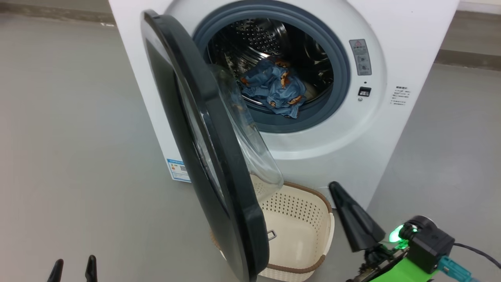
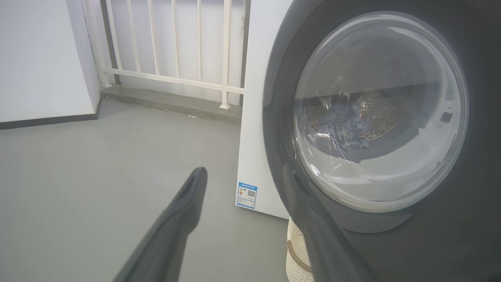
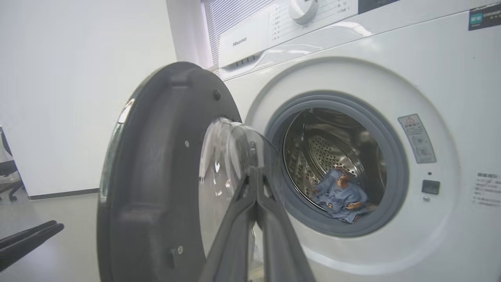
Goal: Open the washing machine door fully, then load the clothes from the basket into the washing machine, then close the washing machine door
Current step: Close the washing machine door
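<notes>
The washing machine (image 1: 336, 149) stands with its round black door (image 1: 219, 164) swung partly out, edge toward me. Light blue clothes (image 1: 276, 86) with bear prints lie in the steel drum, also seen as clothes (image 3: 340, 194) in the right wrist view. The cream basket (image 1: 309, 235) sits on the floor under the door, its visible inside bare and its left part hidden. My right gripper (image 1: 336, 188) is shut on nothing, just right of the basket; its tips (image 3: 255, 174) point at the door's glass bowl. My left gripper (image 1: 75, 261) is open, low left, facing the door's outer face (image 2: 379, 113).
Grey floor spreads to the left and right of the machine. A white railing (image 2: 176, 51) and a low step run behind it on the left, with a white wall (image 3: 78, 98) beyond. A blue label (image 1: 178, 170) marks the machine's lower left corner.
</notes>
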You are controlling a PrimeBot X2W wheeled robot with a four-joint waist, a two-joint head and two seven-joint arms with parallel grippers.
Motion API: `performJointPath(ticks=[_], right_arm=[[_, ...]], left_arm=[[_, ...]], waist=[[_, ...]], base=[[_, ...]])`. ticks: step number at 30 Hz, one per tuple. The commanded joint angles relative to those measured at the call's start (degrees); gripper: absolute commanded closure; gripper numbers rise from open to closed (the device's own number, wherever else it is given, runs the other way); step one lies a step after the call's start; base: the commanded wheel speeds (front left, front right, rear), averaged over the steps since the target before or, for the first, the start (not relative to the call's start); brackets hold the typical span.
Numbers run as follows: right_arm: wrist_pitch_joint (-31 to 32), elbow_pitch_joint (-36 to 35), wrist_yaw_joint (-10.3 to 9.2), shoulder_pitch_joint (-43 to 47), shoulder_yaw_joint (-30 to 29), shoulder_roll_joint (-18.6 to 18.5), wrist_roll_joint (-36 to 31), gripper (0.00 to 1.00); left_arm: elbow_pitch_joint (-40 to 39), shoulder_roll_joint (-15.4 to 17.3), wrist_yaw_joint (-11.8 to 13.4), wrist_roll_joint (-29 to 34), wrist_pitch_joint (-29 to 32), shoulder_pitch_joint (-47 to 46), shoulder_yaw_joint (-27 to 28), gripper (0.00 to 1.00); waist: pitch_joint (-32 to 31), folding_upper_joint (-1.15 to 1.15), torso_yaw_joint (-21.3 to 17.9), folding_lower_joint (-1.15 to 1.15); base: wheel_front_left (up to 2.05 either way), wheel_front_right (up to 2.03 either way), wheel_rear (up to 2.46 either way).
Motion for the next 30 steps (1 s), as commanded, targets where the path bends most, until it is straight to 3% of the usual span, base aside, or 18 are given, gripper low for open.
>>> performJointPath(ticks=[1,11,18,30], right_arm=[[-0.46,-2.06,0.26,-2.42,1.76,-0.65,0.61,1.00],[-0.46,-6.86,0.26,-5.91,15.60,0.04,0.98,1.00],[-0.46,-4.52,0.26,-6.99,24.93,-0.35,1.65,1.00],[-0.46,4.47,0.26,-7.06,28.58,0.72,6.63,1.00]], left_arm=[[-1.49,0.69,0.03,0.88,-0.38,-1.50,1.82,0.00],[-1.32,0.16,0.03,0.72,-0.38,-1.88,1.46,0.00],[-1.05,0.00,0.03,0.23,-0.38,-1.97,1.28,0.00],[-0.76,-0.47,0.03,-0.03,-0.38,-2.49,0.98,0.00]], waist=[[-0.30,0.00,0.62,0.00],[-0.25,0.00,1.16,0.00],[-0.26,0.00,1.27,0.00],[0.16,0.00,2.02,0.00]], base=[[0.00,0.00,0.00],[0.00,0.00,0.00],[0.00,0.00,0.00],[0.00,0.00,0.00]])
